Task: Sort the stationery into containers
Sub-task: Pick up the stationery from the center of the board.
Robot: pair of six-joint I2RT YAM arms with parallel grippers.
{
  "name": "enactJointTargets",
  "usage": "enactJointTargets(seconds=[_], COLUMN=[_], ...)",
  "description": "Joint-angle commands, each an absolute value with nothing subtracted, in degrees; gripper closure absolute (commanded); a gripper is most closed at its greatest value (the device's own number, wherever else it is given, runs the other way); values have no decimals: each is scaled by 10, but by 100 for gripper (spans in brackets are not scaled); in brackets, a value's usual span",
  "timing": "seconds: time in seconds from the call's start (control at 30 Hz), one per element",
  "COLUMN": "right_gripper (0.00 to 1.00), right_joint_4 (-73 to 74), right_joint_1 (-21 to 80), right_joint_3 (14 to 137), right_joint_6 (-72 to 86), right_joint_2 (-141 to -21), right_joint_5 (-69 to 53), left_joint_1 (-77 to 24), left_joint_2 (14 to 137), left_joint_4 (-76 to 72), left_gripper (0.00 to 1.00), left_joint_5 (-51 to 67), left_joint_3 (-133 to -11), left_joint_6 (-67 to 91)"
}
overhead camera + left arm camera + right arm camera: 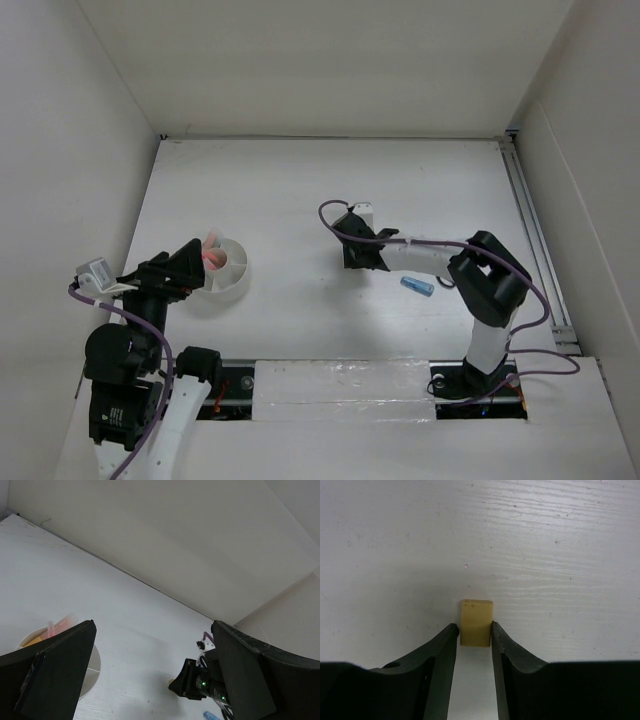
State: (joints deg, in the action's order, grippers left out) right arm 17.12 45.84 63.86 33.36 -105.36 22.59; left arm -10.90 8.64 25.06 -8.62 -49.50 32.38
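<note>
Looking from above, you see the white tub at left on the tabletop, with a blue marker right of centre. On your left wrist view, the left tool is spread wide. On your right wrist view, the right tool is closing on the yellow block, centre frame.

I'm holding the left hand wide open above the worktop; the white tub with pink pens is sitting at eight o'clock, the right hand and blue marker lying at five.

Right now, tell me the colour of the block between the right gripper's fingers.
Pale yellow block; right wrist view shows it best.
</note>
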Motion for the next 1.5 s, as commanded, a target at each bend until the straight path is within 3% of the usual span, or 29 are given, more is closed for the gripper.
enactJointTargets(seconds=[0.0,0.13,0.23,0.37,0.5,0.7,0.87,1.17,1.4,1.47], right_gripper=[62,75,100,100,100,100,100,100,100,100], right_joint_4=[199,199,199,187,165,99,18,-40,-59,-74], right_joint_1=[469,469,469,475,501,589,621,670,700,705], right_joint_3=[643,643,643,621,609,630,646,699,706,701], right_joint_6=[345,345,352,352,338,255,250,211,193,192], right_joint_2=[-1076,-1082,-1087,-1019,-913,-811,-806,-831,-829,-829], right_joint_5=[211,211,211,217,220,179,113,119,126,133], left_joint_1=[-112,-112,-112,-112,-112,-112,-112,-112,-112,-112], left_joint_2=[81,81,81,100,127,202,265,342,343,343], left_joint_4=[220,220,220,209,170,156,146,140,146,146], left_gripper=[0,0,0,0,0,0,0,0,20,22], left_joint_5=[-79,-79,-79,-70,79,195,284,297,279,279], left_joint_3=[-495,-495,-495,-489,-469,-458,-431,-431,-431,-431], left_joint_6=[316,316,316,316,285,284,284,284,289,289])
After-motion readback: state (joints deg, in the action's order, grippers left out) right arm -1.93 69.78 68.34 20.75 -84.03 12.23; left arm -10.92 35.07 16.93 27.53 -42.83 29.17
